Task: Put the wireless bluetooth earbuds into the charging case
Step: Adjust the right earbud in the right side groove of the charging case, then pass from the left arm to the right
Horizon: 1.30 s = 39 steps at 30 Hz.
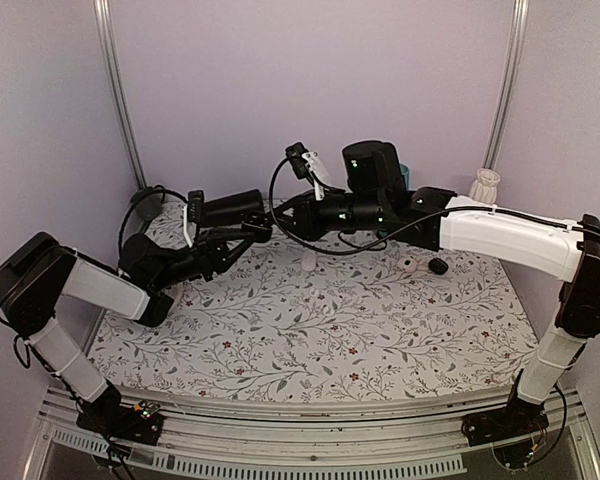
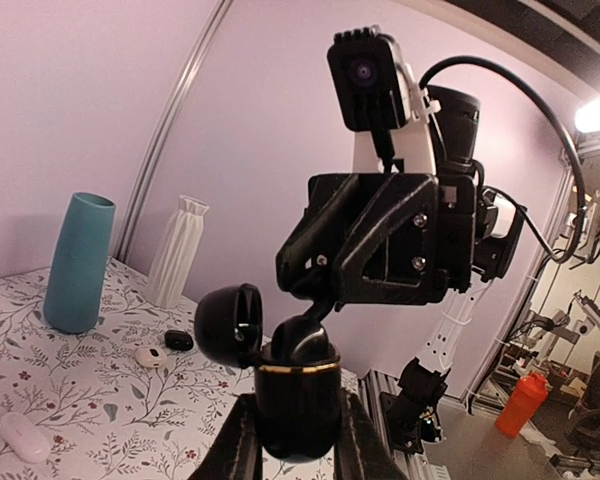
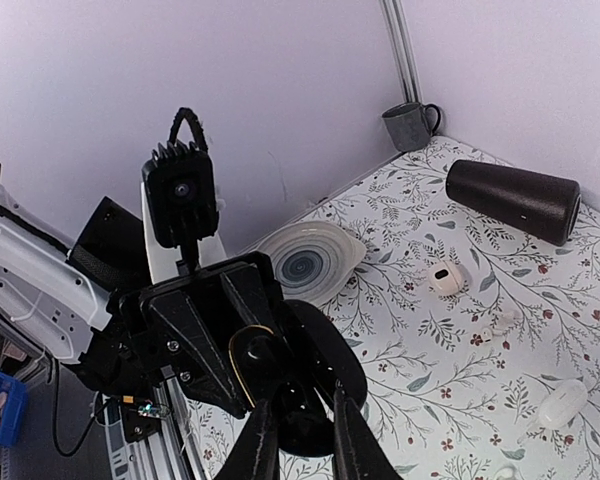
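In the left wrist view my left gripper [image 2: 298, 432] is shut on the black charging case [image 2: 298, 405], held upright above the table. Its gold-rimmed mouth faces up and its lid [image 2: 225, 322] hangs open to the left. A black earbud [image 2: 305, 342] sits in the mouth, half sunk in. My right gripper [image 2: 318, 305] reaches down from above and is shut on that earbud. In the right wrist view the earbud [image 3: 300, 420] shows between my right gripper's [image 3: 298, 440] fingers, at the case [image 3: 248, 362]. From the top view both grippers [image 1: 276, 222] meet at the back centre.
On the table stand a teal vase [image 2: 78, 262] and a white ribbed vase [image 2: 178, 250]. Near them lie a small black rounded object [image 2: 179, 340], a small white object [image 2: 150, 357] and a white oval case [image 2: 25, 437]. A plate [image 3: 310, 260], a grey mug [image 3: 410, 124] and a black cylinder [image 3: 513, 200] lie further off.
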Available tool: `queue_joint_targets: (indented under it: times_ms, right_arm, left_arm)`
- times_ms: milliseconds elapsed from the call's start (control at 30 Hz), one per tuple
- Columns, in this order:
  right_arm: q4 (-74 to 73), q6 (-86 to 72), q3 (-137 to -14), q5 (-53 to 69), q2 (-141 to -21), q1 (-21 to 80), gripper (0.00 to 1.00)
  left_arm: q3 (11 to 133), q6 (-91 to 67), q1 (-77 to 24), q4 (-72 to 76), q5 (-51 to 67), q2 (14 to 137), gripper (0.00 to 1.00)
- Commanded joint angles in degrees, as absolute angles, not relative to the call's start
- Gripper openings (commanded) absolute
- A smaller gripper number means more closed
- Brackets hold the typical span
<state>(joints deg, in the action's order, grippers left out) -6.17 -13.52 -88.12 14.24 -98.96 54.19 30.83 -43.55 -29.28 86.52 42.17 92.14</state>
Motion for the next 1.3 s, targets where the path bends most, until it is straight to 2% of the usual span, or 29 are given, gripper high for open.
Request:
queue_joint_targets:
  times_ms: [0, 800, 1267]
  right_arm:
    - [-11.1, -13.8, -89.7, 15.5, -99.5, 53.9, 0.17]
    - [-13.8, -14.0, -92.0, 12.1, -102.1, 53.9, 0.15]
    - [-21.0, -19.2, -98.0, 9.4, -105.4, 53.9, 0.17]
  left_arm:
    - [33.0, -42.8, -29.7, 104.3, 39.4, 90.2, 0.00]
    - [32.7, -42.5, -31.4, 104.3, 39.6, 92.0, 0.00]
    - [31.5, -40.3, -31.7, 104.3, 36.4, 92.5, 0.00]
